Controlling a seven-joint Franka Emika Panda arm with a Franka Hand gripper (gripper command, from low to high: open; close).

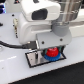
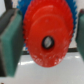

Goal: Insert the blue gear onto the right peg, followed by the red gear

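**Gear stack at the plate, red on blue**

Gripper (image 1: pixel 49 51) of the white arm (image 1: pixel 42 22) stands low over the black-bordered white plate (image 1: pixel 34 60), which lies on the white table (image 1: pixel 15 65). In the exterior view, the red gear (image 1: pixel 51 53) sits directly above the blue gear (image 1: pixel 53 58), and both are at the end of the plate that is toward the exterior view's right. Only a thin blue rim shows under the red one there. A black cable (image 1: pixel 10 45) runs along the table, beside the arm and away from the plate.

In the wrist view the red gear (image 2: pixel 46 37) fills most of the picture, with its dark centre hole near the middle. Some teeth of the blue gear (image 2: pixel 25 5) appear behind its edge. The two green pads (image 2: pixel 10 42) of the fingers stand on both sides of the red gear, very close to its teeth. The picture is blurred, so I cannot tell if the pads press on the gear or are a little apart from it. Only the grey tip of the right peg shows, in the red gear's centre hole in the wrist view, so I cannot tell if the red gear is fully down on it.
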